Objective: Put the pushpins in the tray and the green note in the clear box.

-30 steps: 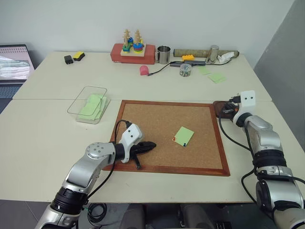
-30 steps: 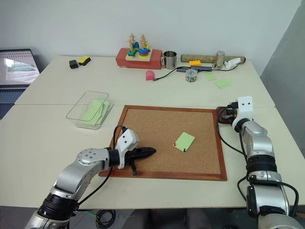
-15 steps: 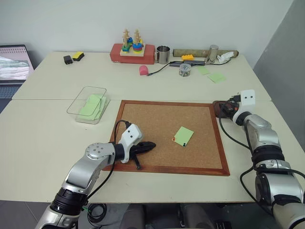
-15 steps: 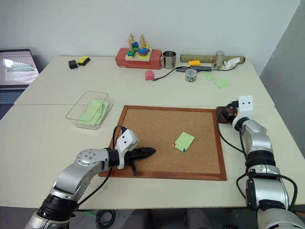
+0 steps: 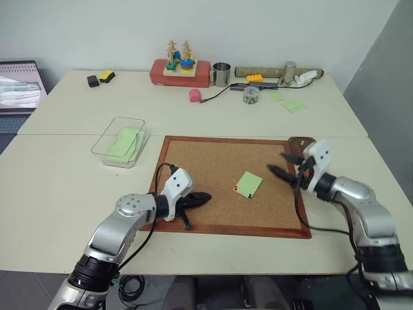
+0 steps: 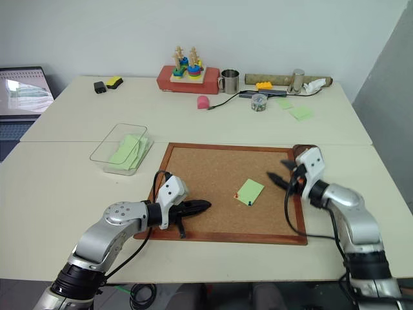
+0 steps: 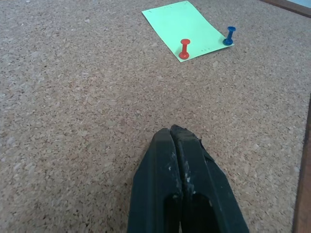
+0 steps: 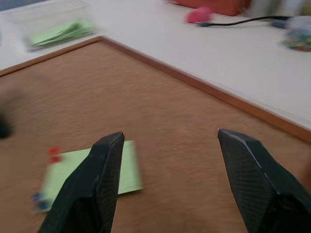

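In the left eye view the right gripper (image 5: 286, 165) has left the tray (image 5: 302, 143) at the corkboard's (image 5: 213, 161) far right corner and now hangs over the board's right part, fingers spread apart, empty. The left gripper (image 5: 201, 197) has not moved, fingers pressed together on the cork. One green note (image 5: 248, 184) lies on the board, well apart from the clear box (image 5: 113, 139), which holds other green notes. In the left wrist view two pushpins stand on the note: one red (image 7: 184, 49), one blue (image 7: 229, 36). In the right wrist view the note (image 8: 87, 171) lies just beyond the open fingers. No writing can be read.
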You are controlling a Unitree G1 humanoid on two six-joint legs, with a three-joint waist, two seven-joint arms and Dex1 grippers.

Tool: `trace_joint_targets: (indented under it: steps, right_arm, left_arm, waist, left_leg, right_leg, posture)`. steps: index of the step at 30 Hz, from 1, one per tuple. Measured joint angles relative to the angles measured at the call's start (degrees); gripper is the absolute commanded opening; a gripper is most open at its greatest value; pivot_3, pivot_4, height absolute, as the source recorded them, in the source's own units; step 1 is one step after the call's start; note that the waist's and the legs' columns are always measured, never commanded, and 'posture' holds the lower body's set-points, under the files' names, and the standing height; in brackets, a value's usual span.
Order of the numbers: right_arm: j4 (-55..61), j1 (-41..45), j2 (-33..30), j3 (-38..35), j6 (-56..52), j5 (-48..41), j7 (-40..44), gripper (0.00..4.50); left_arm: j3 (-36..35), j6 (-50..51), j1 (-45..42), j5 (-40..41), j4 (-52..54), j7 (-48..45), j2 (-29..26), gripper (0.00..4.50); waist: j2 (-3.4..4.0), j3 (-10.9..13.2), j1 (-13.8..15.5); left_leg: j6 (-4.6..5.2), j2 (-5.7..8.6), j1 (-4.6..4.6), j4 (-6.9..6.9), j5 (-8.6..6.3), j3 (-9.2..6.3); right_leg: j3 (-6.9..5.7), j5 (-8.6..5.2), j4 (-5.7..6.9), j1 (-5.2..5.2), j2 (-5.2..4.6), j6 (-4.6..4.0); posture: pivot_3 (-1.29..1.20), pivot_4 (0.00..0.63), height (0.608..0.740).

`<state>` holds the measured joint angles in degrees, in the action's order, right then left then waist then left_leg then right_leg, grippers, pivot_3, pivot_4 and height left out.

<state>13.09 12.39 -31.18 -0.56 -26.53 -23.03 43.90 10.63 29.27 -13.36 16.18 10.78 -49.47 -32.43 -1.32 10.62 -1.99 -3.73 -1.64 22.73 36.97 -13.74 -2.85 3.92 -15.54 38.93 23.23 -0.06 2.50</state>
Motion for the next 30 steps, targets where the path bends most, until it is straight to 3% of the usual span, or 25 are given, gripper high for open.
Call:
trace_joint_targets:
  steps: [6,18,30]
  right_arm:
    - [4.7,-2.7,0.5,4.0,-1.6,-0.3,0.0,3.16]
    - [1.2,-2.1,4.7,11.2,1.5,5.4,-1.1,3.16]
    - [-1.2,-2.2,4.1,11.1,2.6,6.5,-0.1,0.88]
  left_arm:
    - [-0.1,0.0,0.1,-0.1,0.0,0.0,0.0,0.00]
    - [0.2,0.2,-0.3,-0.1,0.0,-0.1,0.0,0.00]
    - [0.0,0.3,0.2,0.0,0.4,0.0,0.0,0.00]
  waist:
    - [-0.02,0.0,0.1]
    - [-0.03,0.0,0.1]
    - [-0.03,0.0,0.1]
  left_leg:
    - [0.00,-0.02,-0.04,0.01,0.00,0.02]
    - [0.00,-0.01,-0.02,0.01,0.00,0.01]
    - [0.00,-0.02,-0.03,0.00,0.00,0.01]
  right_leg:
    - [0.00,-0.01,0.00,-0.01,0.02,0.01]
    - [0.00,-0.01,-0.02,-0.01,0.01,0.01]
    - [0.00,-0.01,-0.02,-0.01,0.02,0.01]
  posture:
    - [0.00,0.150,0.740]
    - [0.00,0.150,0.740]
    - [0.00,0.150,0.740]
